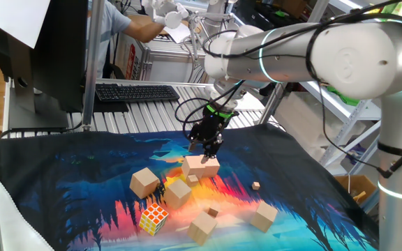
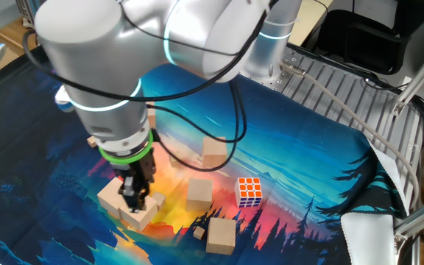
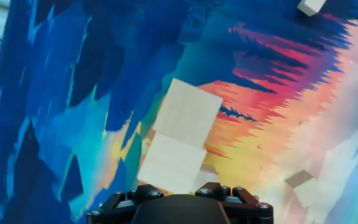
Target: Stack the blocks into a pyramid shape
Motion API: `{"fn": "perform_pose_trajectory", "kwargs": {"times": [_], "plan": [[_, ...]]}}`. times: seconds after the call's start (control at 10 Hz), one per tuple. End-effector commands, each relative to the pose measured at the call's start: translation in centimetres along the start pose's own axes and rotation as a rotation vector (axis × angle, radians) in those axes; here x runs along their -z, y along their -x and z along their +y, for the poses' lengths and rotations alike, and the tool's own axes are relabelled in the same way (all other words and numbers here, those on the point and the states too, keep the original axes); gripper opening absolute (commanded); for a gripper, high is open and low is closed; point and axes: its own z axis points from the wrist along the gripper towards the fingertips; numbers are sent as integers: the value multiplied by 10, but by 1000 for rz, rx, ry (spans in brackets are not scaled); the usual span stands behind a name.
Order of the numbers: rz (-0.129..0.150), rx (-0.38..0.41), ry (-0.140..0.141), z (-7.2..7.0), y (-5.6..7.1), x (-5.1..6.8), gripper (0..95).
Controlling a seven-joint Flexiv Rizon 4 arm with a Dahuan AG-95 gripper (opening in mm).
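Six blocks are showing around the gripper (image 1: pixel 206 148): two touching side by side directly under it (image 3: pixel 187 112) (image 3: pixel 171 160) and four scattered nearby, alongside one colourful puzzle cube (image 1: pixel 153 218) and a few tiny cubes (image 1: pixel 256 185). The fingertips are hanging clear above the near block's top, partly hiding it, and they are not gripping it.

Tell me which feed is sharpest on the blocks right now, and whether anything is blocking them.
Hand view: two blocks fill the centre, softly blurred, gripper housing cutting off the bottom edge. One fixed view: sharp, evenly lit, gripper over a block. The other fixed view: sharp, but the arm covers much of the mat.
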Motion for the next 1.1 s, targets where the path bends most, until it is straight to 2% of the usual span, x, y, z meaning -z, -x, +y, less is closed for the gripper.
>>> {"fn": "perform_pose_trajectory", "kwargs": {"times": [0.1, 0.2, 0.5, 0.8, 1.0, 1.1], "plan": [[12, 17, -10, -1, -13, 1, 570], [19, 17, -19, -1, -26, 1, 570], [23, 9, -20, -1, -47, -2, 570], [35, 40, -23, -4, -58, -5, 570], [32, 53, -23, -9, -64, -9, 570], [21, 73, -31, -10, -65, -10, 570]]}}
